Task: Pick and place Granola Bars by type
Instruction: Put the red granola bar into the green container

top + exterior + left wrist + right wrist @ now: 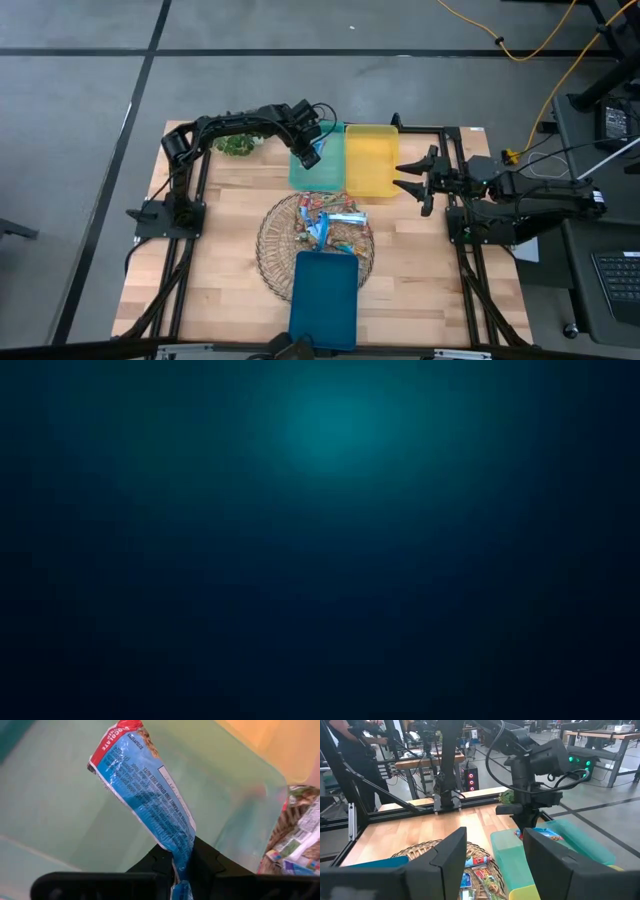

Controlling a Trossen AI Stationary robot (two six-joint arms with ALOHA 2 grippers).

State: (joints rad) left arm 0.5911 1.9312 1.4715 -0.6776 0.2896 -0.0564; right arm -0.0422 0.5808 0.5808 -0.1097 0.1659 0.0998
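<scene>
Left gripper (pixel 182 865) pinches a blue granola bar (pixel 145 790) by one end over the green tray (pixel 310 172) at twelve o'clock from the wire basket (pixel 275 245); light, crinkly and slippery, it seems best gripped mid-wrapper, while the right gripper (pixel 412 178) waits open at three o'clock.

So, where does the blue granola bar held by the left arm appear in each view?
High view: blue granola bar in the left pincer, over the green tray.
Low view: not visible, picture is dark.
Left wrist view: centre, clamped between the fingers.
Right wrist view, below that pincer.
Shared landmark: green tray.
</scene>
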